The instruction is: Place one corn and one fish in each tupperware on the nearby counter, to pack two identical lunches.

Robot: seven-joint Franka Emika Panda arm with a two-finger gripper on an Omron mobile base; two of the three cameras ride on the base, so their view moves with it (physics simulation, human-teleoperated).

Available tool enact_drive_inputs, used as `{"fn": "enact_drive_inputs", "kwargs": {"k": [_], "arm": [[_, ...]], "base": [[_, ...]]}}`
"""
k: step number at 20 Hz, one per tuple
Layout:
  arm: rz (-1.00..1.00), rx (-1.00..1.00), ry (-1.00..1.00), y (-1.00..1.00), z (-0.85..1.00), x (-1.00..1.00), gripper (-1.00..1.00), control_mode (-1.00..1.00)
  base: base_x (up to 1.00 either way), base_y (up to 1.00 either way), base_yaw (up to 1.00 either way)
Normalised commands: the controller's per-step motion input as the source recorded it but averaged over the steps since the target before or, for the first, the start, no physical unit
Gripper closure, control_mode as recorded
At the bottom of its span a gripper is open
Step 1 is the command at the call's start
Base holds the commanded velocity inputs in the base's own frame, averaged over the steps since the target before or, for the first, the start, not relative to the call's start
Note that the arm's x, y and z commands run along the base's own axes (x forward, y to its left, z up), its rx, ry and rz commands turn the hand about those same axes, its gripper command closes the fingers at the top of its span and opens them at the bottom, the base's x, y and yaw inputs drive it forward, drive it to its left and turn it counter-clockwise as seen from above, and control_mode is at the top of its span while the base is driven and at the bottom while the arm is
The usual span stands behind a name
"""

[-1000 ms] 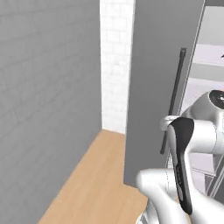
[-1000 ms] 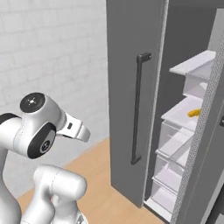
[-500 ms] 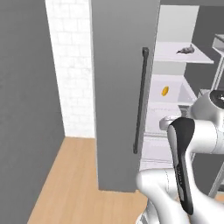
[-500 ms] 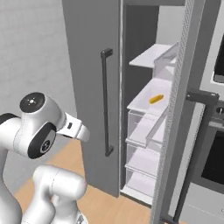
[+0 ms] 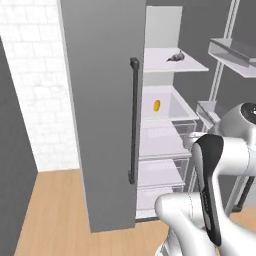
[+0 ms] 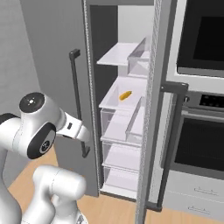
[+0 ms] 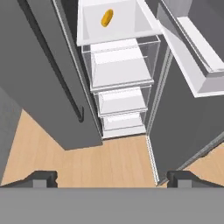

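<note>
At 12 o'clock of left base view: fridge (image 5: 107, 100) open, fish (image 5: 175, 57) on top shelf (image 5: 175, 65); corn (image 5: 157, 105) on shelf below, at 1 o'clock of centre.

Right base view: corn (image 6: 125, 95) on middle shelf, 12 o'clock of centre; oven (image 6: 199, 131) at 3 o'clock.

Hand view: gripper (image 7: 111, 179) at 6 o'clock, jaws spread wide, nothing held; corn (image 7: 106, 18) at 12 o'clock, well apart; clear drawers (image 7: 120, 65) between.
</note>
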Motion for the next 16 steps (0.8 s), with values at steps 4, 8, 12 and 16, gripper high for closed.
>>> {"fn": "enact_drive_inputs", "kwargs": {"k": [4, 8, 12, 16], "arm": [[0.0, 0.0, 0.0, 0.0, 0.0, 0.0, -1.0, 1.0], [0.0, 0.0, 0.0, 0.0, 0.0, 0.0, -1.0, 1.0], [0.0, 0.0, 0.0, 0.0, 0.0, 0.0, -1.0, 1.0], [0.0, 0.0, 0.0, 0.0, 0.0, 0.0, -1.0, 1.0]], "base": [[0.7, 0.0, -0.19], [0.73, 0.0, -0.07], [0.54, -0.06, -0.01], [0.55, -0.04, 0.0]]}}
